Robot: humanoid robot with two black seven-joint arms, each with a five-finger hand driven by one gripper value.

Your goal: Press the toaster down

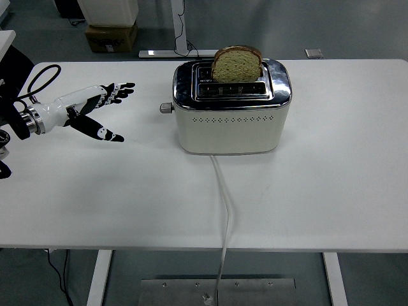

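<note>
A cream toaster with a chrome top stands at the middle of the white table. A slice of brown bread sticks up out of its far slot. The toaster's lever knob juts from its left end, in the raised position. My left hand hovers over the table to the left of the toaster, fingers spread and pointing toward the lever, holding nothing. A gap remains between the fingertips and the knob. The right arm is out of view.
The toaster's white power cord runs from its front down over the table's near edge. A cardboard box and a desk leg stand on the floor beyond the far edge.
</note>
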